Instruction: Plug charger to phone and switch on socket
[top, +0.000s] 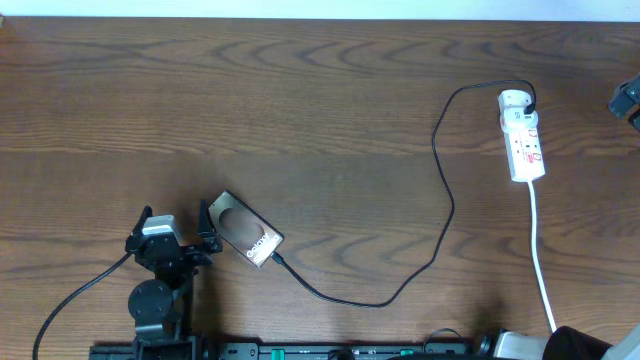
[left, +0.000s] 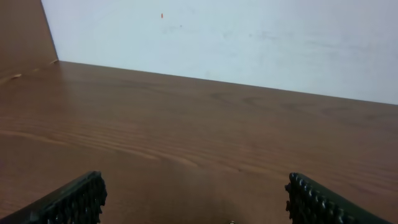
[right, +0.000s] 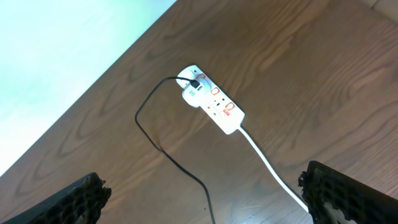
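The phone (top: 245, 230) lies flat at the lower left, dark brown with white print and a dark oval. The charger (top: 447, 205) is a thin black cable. Its tip meets the phone's lower right end, and it loops across the table to a white adapter (top: 516, 101) in the socket (top: 526, 145), a white strip with red markings. My left gripper (top: 178, 222) is open just left of the phone, and its wrist view shows only bare wood between its fingers (left: 81, 199). My right gripper (right: 205, 199) hangs open high above the socket (right: 219, 109) and the cable (right: 163, 149).
A thick white cord (top: 540, 260) runs from the socket to the table's front edge. A dark part of the right arm (top: 628, 98) shows at the right edge. A pale wall (left: 236, 43) stands behind the table. The left arm's own black cable (top: 70, 295) trails at the lower left.
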